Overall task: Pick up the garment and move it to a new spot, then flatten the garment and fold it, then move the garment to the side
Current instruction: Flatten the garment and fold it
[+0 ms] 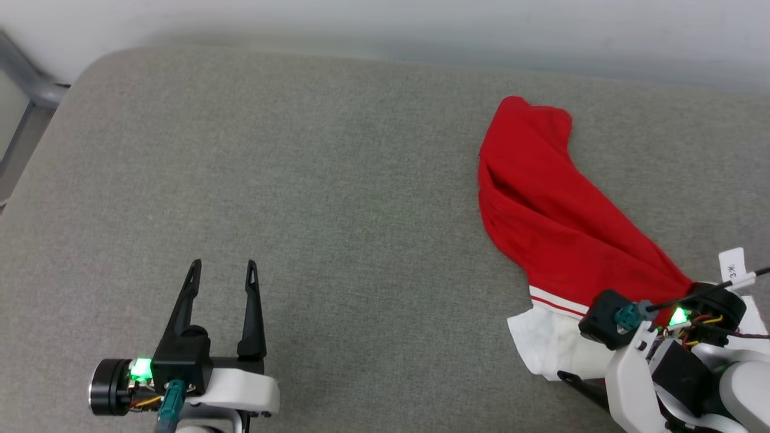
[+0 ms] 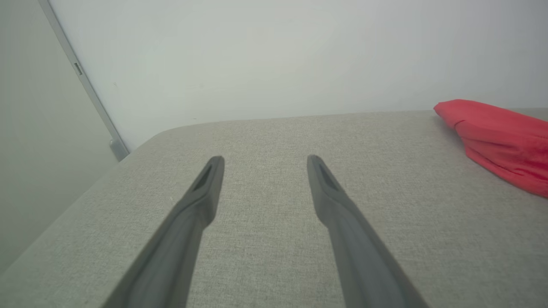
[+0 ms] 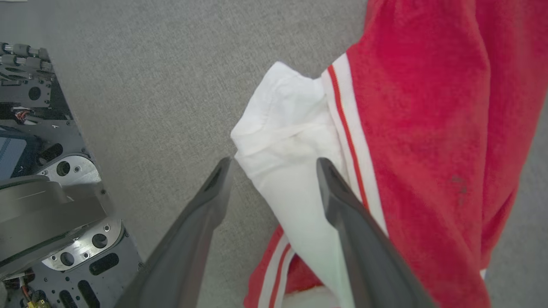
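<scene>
The garment [image 1: 559, 222] lies crumpled in a long red heap on the right side of the grey cushion; its far end shows in the left wrist view [image 2: 501, 137]. Its white sleeve [image 1: 541, 343] with red-and-white striped trim sticks out at the near end. In the right wrist view my right gripper [image 3: 274, 164] is open, its fingers straddling the white sleeve [image 3: 291, 141], the right finger over the striped trim. I cannot tell whether they touch the cloth. My left gripper [image 1: 223, 267] is open over bare cushion at the lower left, far from the garment, with nothing between its fingers [image 2: 205, 192].
The grey cushion [image 1: 331, 180] ends at a rounded back-left corner against a pale wall [image 1: 421, 24]. A grey metal frame [image 1: 24, 84] stands off the left edge. A white paper tag [image 1: 733, 264] sits by my right wrist. My own base [image 3: 43, 192] shows beside the cushion's near edge.
</scene>
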### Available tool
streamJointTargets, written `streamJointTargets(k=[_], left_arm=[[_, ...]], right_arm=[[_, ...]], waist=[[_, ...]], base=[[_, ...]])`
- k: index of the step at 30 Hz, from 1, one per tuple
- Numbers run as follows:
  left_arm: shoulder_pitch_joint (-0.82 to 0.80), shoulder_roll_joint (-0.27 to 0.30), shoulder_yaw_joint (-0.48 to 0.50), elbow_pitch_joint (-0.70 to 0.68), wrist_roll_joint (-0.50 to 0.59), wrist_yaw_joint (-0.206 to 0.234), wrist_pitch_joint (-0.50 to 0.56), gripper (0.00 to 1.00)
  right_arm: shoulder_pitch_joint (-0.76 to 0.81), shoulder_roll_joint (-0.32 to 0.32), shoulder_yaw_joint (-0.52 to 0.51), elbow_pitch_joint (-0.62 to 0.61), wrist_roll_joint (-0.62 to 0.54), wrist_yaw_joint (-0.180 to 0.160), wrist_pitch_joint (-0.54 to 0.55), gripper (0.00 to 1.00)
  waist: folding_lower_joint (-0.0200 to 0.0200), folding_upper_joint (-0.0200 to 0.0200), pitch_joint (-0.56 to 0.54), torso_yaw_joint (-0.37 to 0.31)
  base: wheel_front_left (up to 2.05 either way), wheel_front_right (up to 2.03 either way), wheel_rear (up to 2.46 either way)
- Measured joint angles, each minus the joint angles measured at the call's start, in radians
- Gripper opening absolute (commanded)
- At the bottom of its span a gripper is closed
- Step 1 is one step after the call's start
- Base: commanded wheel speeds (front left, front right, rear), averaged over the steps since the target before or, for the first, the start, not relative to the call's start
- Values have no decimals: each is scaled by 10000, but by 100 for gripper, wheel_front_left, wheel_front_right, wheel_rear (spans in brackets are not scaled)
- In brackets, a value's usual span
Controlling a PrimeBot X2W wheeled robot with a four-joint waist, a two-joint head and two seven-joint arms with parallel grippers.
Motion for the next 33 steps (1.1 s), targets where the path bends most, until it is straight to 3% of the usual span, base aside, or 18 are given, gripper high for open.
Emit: streamJointTargets(k=[12,13,14,19,25,33], left_arm=[[-659,-261,-19,40,96,-150,0,100],[-671,-270,-6,54,96,-151,0,100],[-671,-274,27,84,98,-151,0,100],[-591,-251,178,163,155,-153,0,100],[-458,-232,297,132,174,-165,0,100],[-328,-236,324,67,242,-245,0,100]], right_arm=[[-1600,50,2165,2107,221,6,-732,100],[-1675,107,2217,2232,244,8,-988,33],[-1696,199,2213,2370,382,8,-1204,0],[-1873,545,1919,2571,771,4,-2270,0],[-2034,771,497,1850,1158,0,-3396,0],[-2043,1285,-972,966,1022,-2,-3645,0]], waist=[[0,0,1018,532],[0,0,1032,542],[0,0,1018,531],[0,0,741,392],[0,0,335,138],[0,0,144,140]], base=[[0,0,0],[0,0,0],[0,0,0],[0,0,0],[0,0,0],[0,0,0]])
